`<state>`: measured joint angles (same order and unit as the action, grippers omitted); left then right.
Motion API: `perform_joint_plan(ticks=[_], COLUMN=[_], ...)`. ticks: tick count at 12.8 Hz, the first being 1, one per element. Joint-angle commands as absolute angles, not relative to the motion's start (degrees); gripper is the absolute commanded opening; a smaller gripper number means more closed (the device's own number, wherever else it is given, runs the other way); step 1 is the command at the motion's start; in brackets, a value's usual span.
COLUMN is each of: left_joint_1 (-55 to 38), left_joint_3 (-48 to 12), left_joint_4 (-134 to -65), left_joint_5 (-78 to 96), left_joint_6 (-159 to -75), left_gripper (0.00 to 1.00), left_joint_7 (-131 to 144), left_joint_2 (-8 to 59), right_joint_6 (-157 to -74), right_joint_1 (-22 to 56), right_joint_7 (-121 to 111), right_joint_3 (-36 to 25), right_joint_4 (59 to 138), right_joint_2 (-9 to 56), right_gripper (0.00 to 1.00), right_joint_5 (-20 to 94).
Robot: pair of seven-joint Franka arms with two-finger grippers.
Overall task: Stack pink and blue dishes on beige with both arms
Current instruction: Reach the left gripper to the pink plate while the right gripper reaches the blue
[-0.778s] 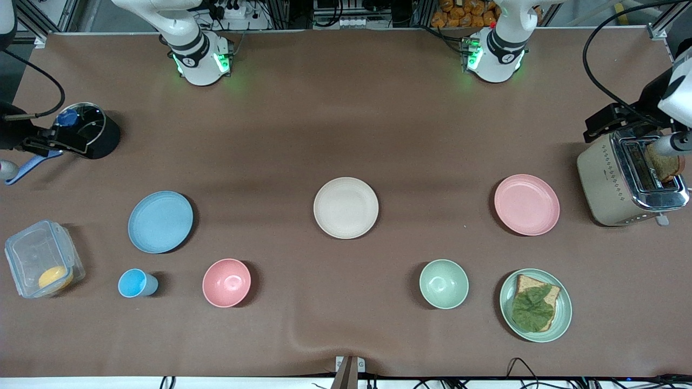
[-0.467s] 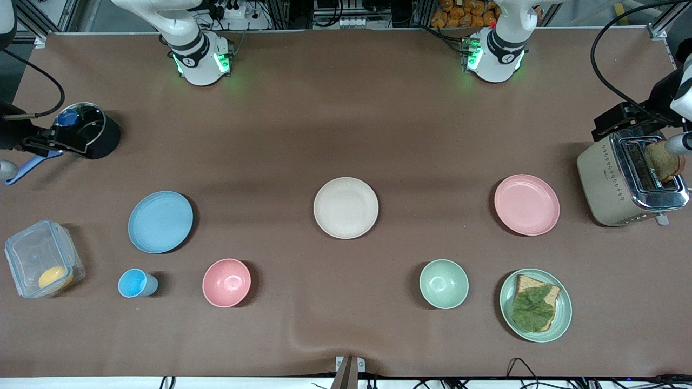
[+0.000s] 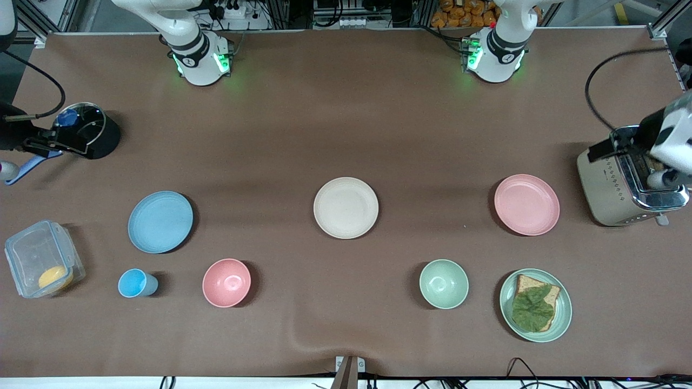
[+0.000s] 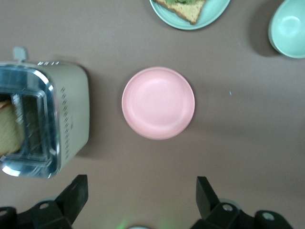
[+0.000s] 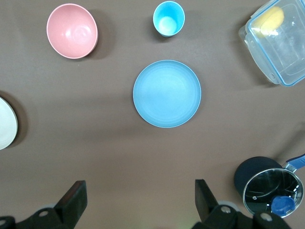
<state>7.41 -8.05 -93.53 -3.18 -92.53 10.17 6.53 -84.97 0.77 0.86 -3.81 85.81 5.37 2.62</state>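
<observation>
1. Across the table in the front view, the beige plate (image 3: 346, 207) lies at the middle, bare. The blue plate (image 3: 160, 221) lies toward the right arm's end and the pink plate (image 3: 527, 204) toward the left arm's end, each well apart from the beige one and each flat on the table (image 3: 346, 119). Nearer the camera stand a blue cup (image 3: 135, 283), a pink bowl (image 3: 226, 282), a green bowl (image 3: 444, 283) and a green plate (image 3: 562, 313) bearing bread with a leaf on it. A clear box (image 3: 40, 259) with something yellow inside sits by the blue plate at the table's edge, and a black pot (image 3: 92, 132) stands farther from the camera than that plate. A toaster (image 3: 611, 189) stands beside the pink plate at the left arm's end. The left arm's wrist shows over the toaster and the right arm's beside the pot; their fingers can be made out here.

2. From the left wrist view, the left gripper (image 4: 140, 198) hangs high, its jaws spread wide and holding nothing. The pink plate (image 4: 158, 102) lies below between the two fingers' lines, untouched. The toaster (image 4: 66, 119) is beside it with a slice in its slot; the green plate (image 4: 217, 12) and green bowl (image 4: 288, 28) show at the edge.

3. From the right wrist view, the right gripper (image 5: 140, 198) also hangs high with jaws spread wide and empty. The blue plate (image 5: 167, 93) lies below, untouched, with the cup (image 5: 168, 18), pink bowl (image 5: 72, 31), box (image 5: 281, 45) and pot (image 5: 267, 183) around it. A sliver of the beige plate (image 5: 7, 123) shows at the edge.
</observation>
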Motion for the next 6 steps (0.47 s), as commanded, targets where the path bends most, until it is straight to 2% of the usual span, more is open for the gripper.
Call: perform_joint_plan(ticks=[1, 5, 6], left_joint_1=[9.5, 11.9, 13.1], left_joint_3=[-8.3, -8.5, -8.5], left_joint_4=[-105.0, -119.8, -123.0], left_joint_5=[-5.1, -5.0, -4.9], left_joint_6=[-104.5, -122.7, -127.4], left_gripper=[1.0, 1.0, 1.0], left_joint_7=[9.8, 11.5, 11.6], left_joint_2=[4.3, 4.7, 5.1], right_joint_6=[-84.6, -85.5, -88.6], right_joint_1=[1.1, 2.4, 3.2], right_joint_7=[1.8, 1.9, 1.9], right_joint_3=[-3.6, -3.4, -3.4], right_joint_4=[84.5, 83.9, 83.6], right_joint_2=[7.4, 12.4, 14.3], right_gripper=[1.0, 1.0, 1.0], right_joint_5=[2.5, 2.5, 2.2])
